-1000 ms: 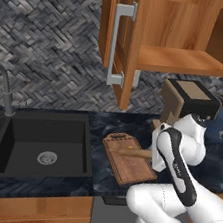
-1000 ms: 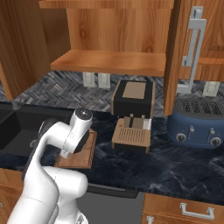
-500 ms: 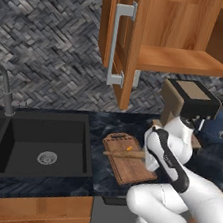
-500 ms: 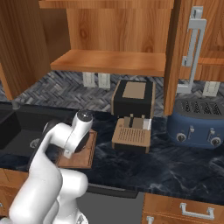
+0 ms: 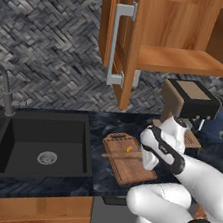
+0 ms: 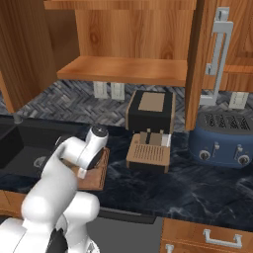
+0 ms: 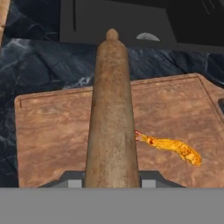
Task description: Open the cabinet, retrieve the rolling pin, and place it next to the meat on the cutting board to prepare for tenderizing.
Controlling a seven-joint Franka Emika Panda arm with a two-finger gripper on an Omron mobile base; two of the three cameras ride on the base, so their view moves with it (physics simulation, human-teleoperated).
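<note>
My gripper [image 7: 111, 180] is shut on the rolling pin [image 7: 111, 113], a brown wooden rod that runs away from the hand over the cutting board [image 7: 52, 131]. The meat [image 7: 170, 148], a small orange sliver, lies on the board just right of the pin. From the left base view the rolling pin [image 5: 122, 155] hangs level across the reddish-brown cutting board [image 5: 125, 168], with the meat [image 5: 129, 148] just behind it and the gripper [image 5: 146, 158] at the pin's right end. The cabinet [image 5: 181, 61] stands open above, its shelf bare.
A black sink [image 5: 43, 144] with a faucet [image 5: 5, 92] lies left of the board. A dark box appliance [image 6: 150, 111] with a ribbed tan drip tray and a blue toaster [image 6: 225, 143] stand to the right. The open cabinet door [image 5: 121, 44] juts out overhead.
The hand has come down and a little left toward the board, carrying the rolling pin. The pin now hangs low over the board beside the meat.
</note>
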